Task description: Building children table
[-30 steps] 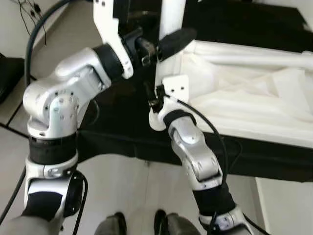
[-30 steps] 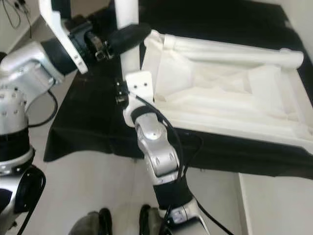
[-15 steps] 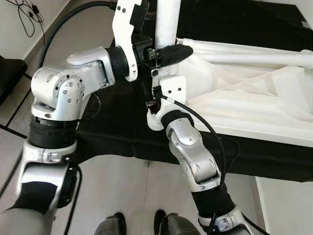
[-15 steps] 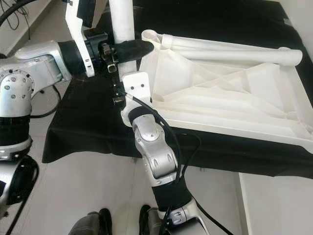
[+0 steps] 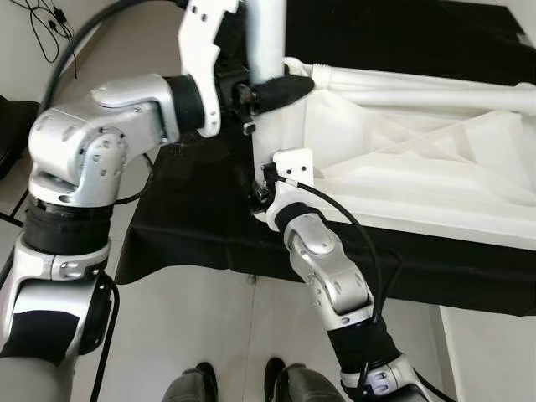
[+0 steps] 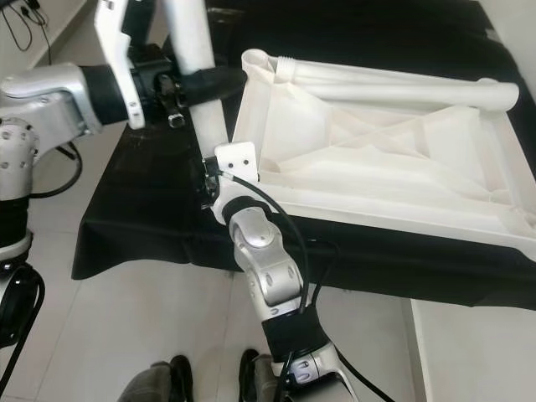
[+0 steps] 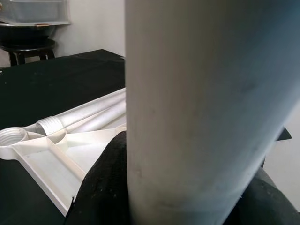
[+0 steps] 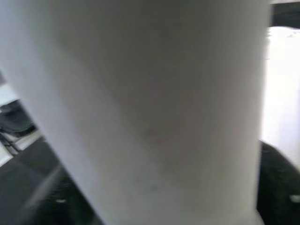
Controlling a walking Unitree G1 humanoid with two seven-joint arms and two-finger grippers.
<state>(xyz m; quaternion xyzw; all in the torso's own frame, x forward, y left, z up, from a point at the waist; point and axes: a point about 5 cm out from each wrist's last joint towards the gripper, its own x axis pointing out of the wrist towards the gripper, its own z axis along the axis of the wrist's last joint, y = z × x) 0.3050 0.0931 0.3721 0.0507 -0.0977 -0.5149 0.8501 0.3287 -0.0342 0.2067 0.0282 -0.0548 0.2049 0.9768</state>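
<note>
White table leg (image 6: 194, 59) upright in both pincers, left pincer (image 5: 280, 86) uppermost.

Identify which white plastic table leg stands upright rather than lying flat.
The white plastic table leg gripped by both pincers at the upturned tabletop's near-left corner; the other legs lie along its far edge.

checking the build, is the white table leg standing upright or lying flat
Upright, leaning slightly. The table leg rises at the corner of the upturned tabletop, with the left gripper shut on it; another leg lies flat.

Pale tiled floor (image 6: 126, 327), black cloth-covered surface (image 6: 151, 226), white wall (image 7: 93, 28).
</note>
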